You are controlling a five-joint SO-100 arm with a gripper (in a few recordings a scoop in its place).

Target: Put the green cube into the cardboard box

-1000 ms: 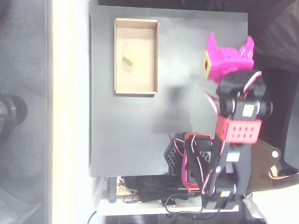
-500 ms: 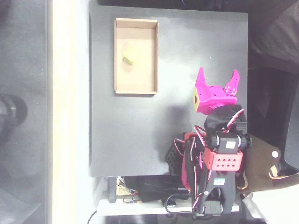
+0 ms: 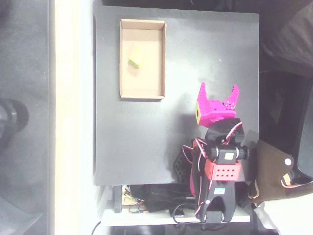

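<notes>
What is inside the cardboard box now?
The green cube lies on the floor of the cardboard box, in its upper half in the overhead view. Nothing covers the floor.

Overhead view: arm folded compact at near right, red-black links stacked over base. Magenta hand (image 3: 218, 90) points toward far side, fingers spread wide apart, nothing between them.
</notes>
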